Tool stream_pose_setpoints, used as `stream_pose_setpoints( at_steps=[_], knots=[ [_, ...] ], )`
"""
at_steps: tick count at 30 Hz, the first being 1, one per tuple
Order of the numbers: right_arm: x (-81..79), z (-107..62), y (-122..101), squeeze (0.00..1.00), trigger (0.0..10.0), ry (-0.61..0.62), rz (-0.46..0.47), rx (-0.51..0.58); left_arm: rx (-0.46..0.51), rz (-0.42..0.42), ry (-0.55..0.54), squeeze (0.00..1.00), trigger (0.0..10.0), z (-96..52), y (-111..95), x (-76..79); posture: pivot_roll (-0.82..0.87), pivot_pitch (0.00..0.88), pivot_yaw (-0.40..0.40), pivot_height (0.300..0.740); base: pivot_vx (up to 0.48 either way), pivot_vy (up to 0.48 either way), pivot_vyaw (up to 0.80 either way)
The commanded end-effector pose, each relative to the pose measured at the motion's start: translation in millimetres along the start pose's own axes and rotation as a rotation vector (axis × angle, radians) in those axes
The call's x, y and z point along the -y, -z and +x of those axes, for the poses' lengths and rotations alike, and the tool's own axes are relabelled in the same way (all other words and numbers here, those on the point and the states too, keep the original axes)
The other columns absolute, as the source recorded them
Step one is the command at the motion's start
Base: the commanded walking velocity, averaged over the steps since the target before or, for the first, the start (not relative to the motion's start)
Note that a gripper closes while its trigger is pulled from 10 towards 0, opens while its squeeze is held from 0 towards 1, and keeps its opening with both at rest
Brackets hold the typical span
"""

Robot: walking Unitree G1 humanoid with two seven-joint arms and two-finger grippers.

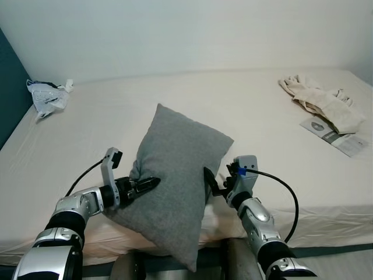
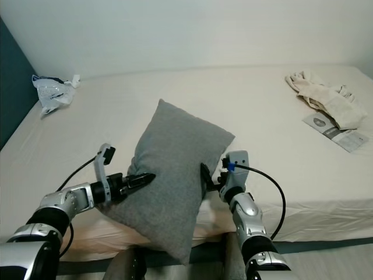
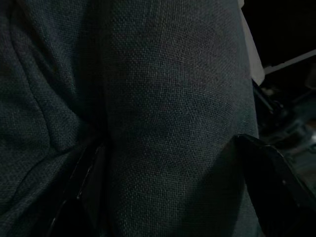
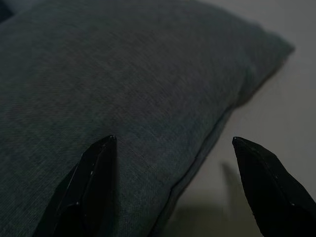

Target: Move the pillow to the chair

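Cream-sheeted bed (image 1: 175, 105) spreading across the head views, meeting a pale wall at its far edge. Grey woven pillow (image 1: 175, 175) standing tilted at the bed's near edge, lower corner hanging past that edge, upper corner leaning toward the middle of the bed. Being pinched on its left side by the left gripper (image 1: 140, 186), black fingers (image 3: 89, 182) pressing into the fabric and gathering a crease around them, so closed on the pillow. Being met on its right side by the right gripper (image 1: 211, 182); in the right wrist view, fingers (image 4: 89, 177) standing wide apart, one resting against the pillow's face, the other clear of the seam over the sheet. Lying near the bed's far right corner: crumpled beige cloth (image 1: 320, 99), with a printed leaflet (image 1: 338, 137) just beside it. Sitting near the far left corner: white plastic bag (image 1: 48, 96).
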State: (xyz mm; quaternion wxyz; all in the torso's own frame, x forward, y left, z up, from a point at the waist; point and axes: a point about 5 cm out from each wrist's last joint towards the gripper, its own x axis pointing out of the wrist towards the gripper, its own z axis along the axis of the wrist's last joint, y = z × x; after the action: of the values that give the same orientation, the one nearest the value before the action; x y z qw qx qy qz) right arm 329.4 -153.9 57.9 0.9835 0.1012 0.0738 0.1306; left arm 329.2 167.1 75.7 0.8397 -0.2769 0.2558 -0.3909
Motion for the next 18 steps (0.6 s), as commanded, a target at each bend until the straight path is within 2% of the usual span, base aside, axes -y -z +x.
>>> stream_pose_setpoints(
  at_steps=[1, 4, 5, 6, 7, 11, 12, 13, 14, 15, 17, 18],
  knots=[
    [-0.9, -0.7, 12, 0.00, 10.0, 0.018, 0.074, -0.071, -0.141, -0.067, 0.117, 0.00, 10.0, 13.4, 31, 11.0, -0.02, 0.135, 0.018, 0.560, 0.000, 0.000, 0.00],
    [-0.5, -1.1, 15, 0.00, 10.0, 0.024, 0.087, -0.090, -0.160, -0.064, 0.147, 0.00, 10.0, 13.5, 33, 13.4, -0.02, 0.136, 0.020, 0.560, 0.000, 0.000, 0.00],
    [0.6, -1.5, 19, 0.00, 10.0, 0.041, 0.110, -0.127, -0.179, -0.062, 0.169, 0.00, 10.0, 13.9, 35, 15.8, -0.01, 0.137, 0.019, 0.560, 0.000, 0.000, 0.00],
    [1.0, -0.9, 22, 0.00, 10.0, 0.055, 0.198, -0.151, -0.205, -0.058, 0.184, 0.00, 10.0, 14.2, 39, 18.2, 0.00, 0.138, 0.016, 0.560, 0.000, 0.000, 0.00],
    [1.0, -0.9, 22, 0.00, 10.0, 0.055, 0.198, -0.151, -0.205, -0.058, 0.184, 0.00, 10.0, 14.2, 39, 18.2, 0.00, 0.138, 0.016, 0.560, 0.000, 0.000, 0.00],
    [-5.8, 0.6, 28, 0.00, 10.0, 0.013, 0.431, -0.203, -0.218, -0.041, 0.168, 0.00, 10.0, 12.8, 43, 17.3, 0.00, 0.136, 0.020, 0.560, 0.000, 0.000, 0.00],
    [-5.8, 0.6, 28, 0.00, 10.0, 0.013, 0.431, -0.203, -0.218, -0.041, 0.168, 0.00, 10.0, 12.8, 43, 17.3, 0.00, 0.136, 0.020, 0.560, 0.000, 0.000, 0.00],
    [-11.2, -0.5, 36, 0.00, 10.0, -0.006, 0.486, -0.267, -0.223, 0.044, 0.088, 0.00, 10.0, 13.5, 46, 11.2, 0.00, 0.135, 0.022, 0.560, 0.000, 0.000, 0.00],
    [-11.2, -0.5, 36, 0.00, 10.0, -0.006, 0.486, -0.267, -0.223, 0.044, 0.088, 0.00, 10.0, 13.5, 46, 11.2, 0.00, 0.135, 0.022, 0.560, 0.000, 0.000, 0.00],
    [-11.9, -0.9, 38, 0.00, 10.0, -0.001, 0.477, -0.284, -0.225, 0.080, 0.051, 0.00, 10.0, 13.9, 47, 8.5, 0.00, 0.135, 0.022, 0.560, 0.000, 0.000, 0.00],
    [-19.9, 4.6, 35, 0.00, 10.0, -0.016, 0.502, -0.278, -0.226, 0.174, -0.120, 0.00, 10.0, 13.4, 46, -3.6, 0.00, 0.135, 0.027, 0.560, 0.000, 0.000, 0.00],
    [-19.9, 4.6, 35, 0.00, 10.0, -0.016, 0.502, -0.278, -0.226, 0.174, -0.120, 0.00, 10.0, 13.4, 46, -3.6, 0.00, 0.135, 0.027, 0.560, 0.000, 0.000, 0.00]
  ],
)
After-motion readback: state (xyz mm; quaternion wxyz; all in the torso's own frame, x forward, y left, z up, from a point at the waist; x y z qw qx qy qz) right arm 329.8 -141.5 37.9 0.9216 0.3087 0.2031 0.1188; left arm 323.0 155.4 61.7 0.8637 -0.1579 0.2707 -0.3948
